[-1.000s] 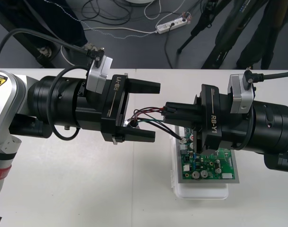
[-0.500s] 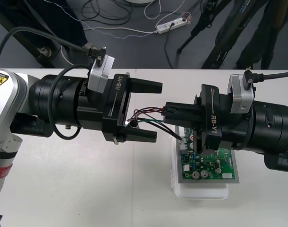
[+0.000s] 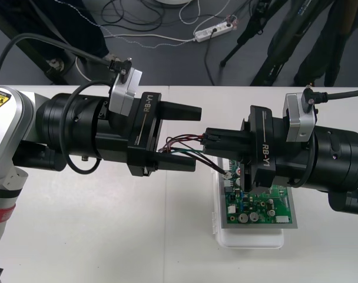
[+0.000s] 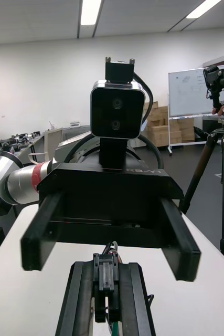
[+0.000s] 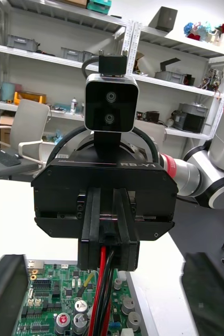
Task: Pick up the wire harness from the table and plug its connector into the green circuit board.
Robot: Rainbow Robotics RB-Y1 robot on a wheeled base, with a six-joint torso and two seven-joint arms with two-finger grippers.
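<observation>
My right gripper (image 3: 209, 138) is shut on the harness's black plug (image 4: 106, 281), held level above the table. The red, black and green wires (image 3: 180, 145) run leftward from it into the gap between the fingers of my left gripper (image 3: 195, 139). That gripper is open, one finger (image 3: 188, 111) on the far side of the wires and one on the near side. In the left wrist view the right gripper (image 5: 109, 233) faces me with the wires (image 5: 104, 283) hanging from it. The green circuit board (image 3: 258, 206) on its white base (image 3: 249, 237) lies under the right gripper.
The board's near half, with round capacitors (image 5: 72, 307), shows below the held plug. Bare table stretches in front of the left arm (image 3: 79, 224). Cables and a power strip (image 3: 213, 30) lie on the floor beyond the far edge.
The left gripper's near finger has moved in toward the wires, so the gap between its fingers is narrower. The right gripper and plug have not moved.
</observation>
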